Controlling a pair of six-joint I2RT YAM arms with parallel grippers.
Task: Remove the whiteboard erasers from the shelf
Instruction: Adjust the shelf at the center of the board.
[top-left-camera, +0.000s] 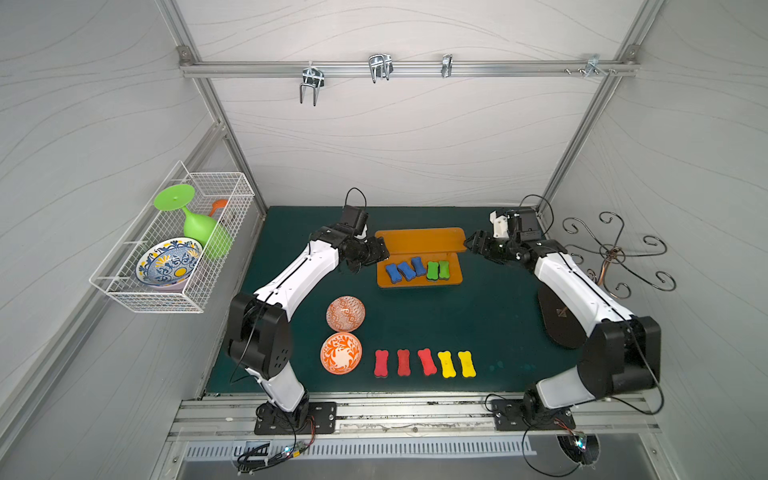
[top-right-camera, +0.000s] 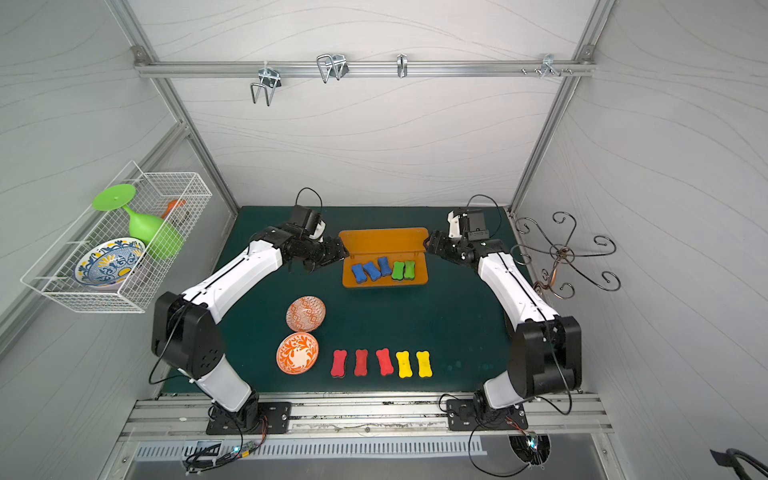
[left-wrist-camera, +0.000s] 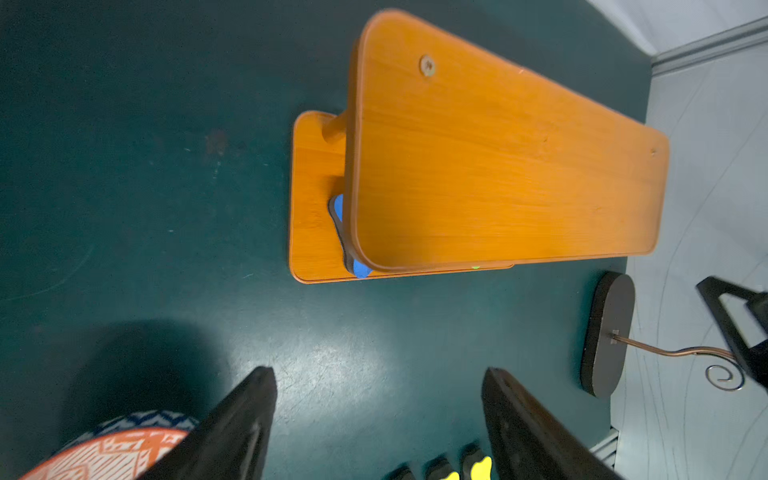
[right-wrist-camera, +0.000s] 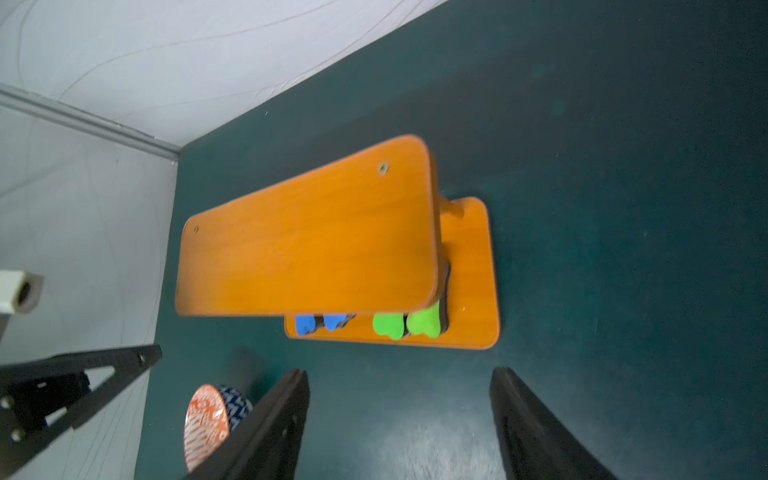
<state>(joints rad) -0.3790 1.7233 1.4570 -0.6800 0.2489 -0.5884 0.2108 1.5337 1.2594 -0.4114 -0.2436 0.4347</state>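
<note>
Left tool (left-wrist-camera: 378, 374) and right tool (right-wrist-camera: 399, 372) spread empty, flanking glossy shelf (top-left-camera: 419, 240) with bone-shaped erasers (top-left-camera: 417, 265).

- Five erasers (top-left-camera: 405, 270) lie on the shelf (top-left-camera: 419, 240), lower board.
- An eraser row (top-left-camera: 426, 362) lies before it on the worktop (top-left-camera: 490, 332).
- Two dishes (top-left-camera: 345, 313) stand left of that row.

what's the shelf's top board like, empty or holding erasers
Empty. The top board shows bare orange wood in every view; the blue erasers and green erasers sit on the lower board.
</note>
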